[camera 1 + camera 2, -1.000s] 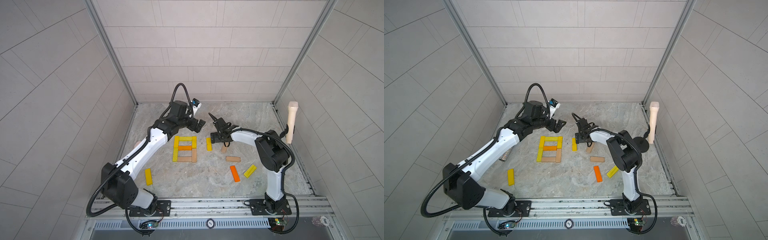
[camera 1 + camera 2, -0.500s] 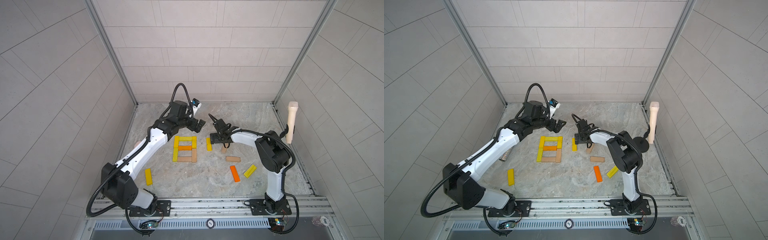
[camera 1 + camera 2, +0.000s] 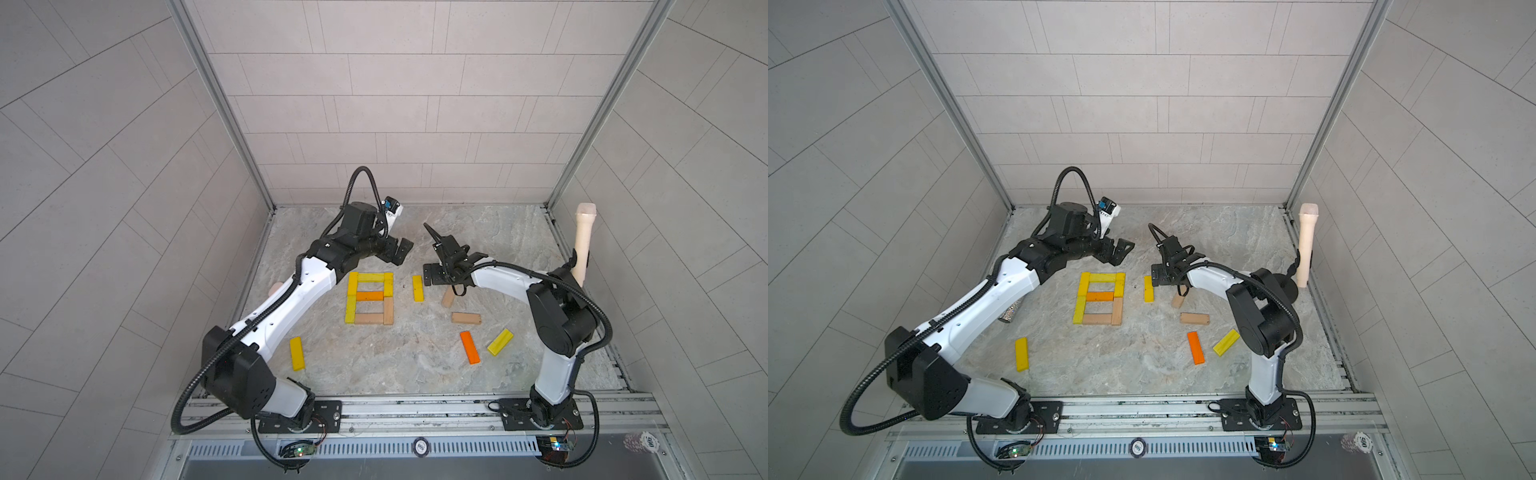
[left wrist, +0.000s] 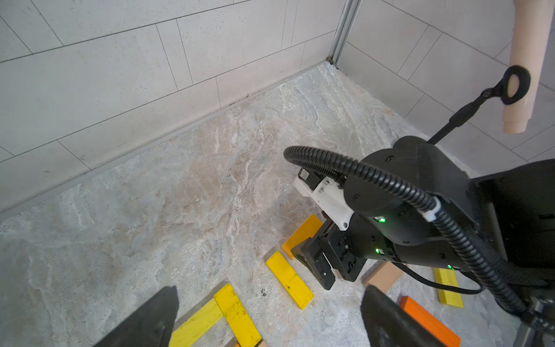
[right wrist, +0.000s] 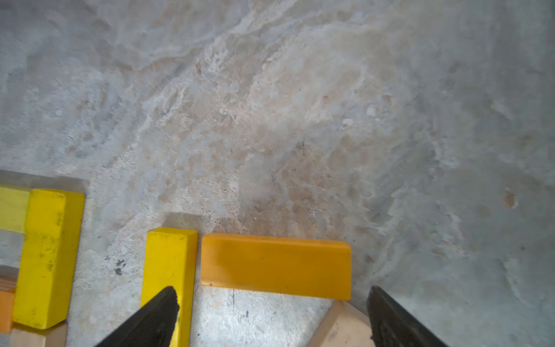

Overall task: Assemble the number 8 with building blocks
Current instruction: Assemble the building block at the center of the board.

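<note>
Just right of the eight [image 3: 369, 297], a loose yellow bar [image 3: 417, 288] lies flat on the bench [image 3: 415, 361], its long axis parallel to the eight's uprights, under the eight-side fingertip of the right end effector [image 3: 434, 278], jaws wide and empty. An amber bar [image 5: 276, 266] lies crosswise just beyond it. Past the eight's top, the left end effector [image 3: 398, 250] hovers likewise open, farther off.

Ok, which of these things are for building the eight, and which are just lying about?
Job: the block eight, loose yellow block, tan block, second tan block, orange block, slanted yellow block, amber block.
Lying about: peach microphone, pink oval, glittery object.
</note>
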Controlling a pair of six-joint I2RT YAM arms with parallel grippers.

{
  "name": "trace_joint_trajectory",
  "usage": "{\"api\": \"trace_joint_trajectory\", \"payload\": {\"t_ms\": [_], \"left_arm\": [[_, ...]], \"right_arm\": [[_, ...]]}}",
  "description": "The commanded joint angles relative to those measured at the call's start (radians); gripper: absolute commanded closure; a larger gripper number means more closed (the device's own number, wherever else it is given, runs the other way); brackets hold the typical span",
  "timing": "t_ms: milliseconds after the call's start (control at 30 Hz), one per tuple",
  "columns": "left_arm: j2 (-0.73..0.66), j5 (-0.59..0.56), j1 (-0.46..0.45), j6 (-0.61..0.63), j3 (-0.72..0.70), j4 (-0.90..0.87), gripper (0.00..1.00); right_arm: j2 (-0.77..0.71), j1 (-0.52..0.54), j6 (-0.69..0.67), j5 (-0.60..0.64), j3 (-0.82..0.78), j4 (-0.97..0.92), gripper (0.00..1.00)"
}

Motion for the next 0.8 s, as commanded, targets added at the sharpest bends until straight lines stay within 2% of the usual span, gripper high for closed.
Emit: {"api": "trace_joint_trajectory", "payload": {"t_ms": [0,367,533,767], "left_arm": [[-0.080,-0.043,-0.029,-0.137,-0.064,0.065,0.00],[-0.074,-0.266,-0.149,-0.535,-0.196,0.108,0.00],[-0.007,-0.261,-0.192,-0.686,-0.232,0.149,0.00],[0.106,-0.268,-0.234,-0.772,-0.291,0.284,0.00]], "right_arm": [[-0.080,-0.030,-0.009,-0.035,-0.048,0.032,0.02],[-0.206,-0.152,-0.003,-0.213,-0.191,0.153,0.11],[-0.183,-0.199,0.033,-0.298,-0.221,0.213,0.16],[-0.123,-0.223,0.027,-0.324,-0.206,0.223,0.18]]}}
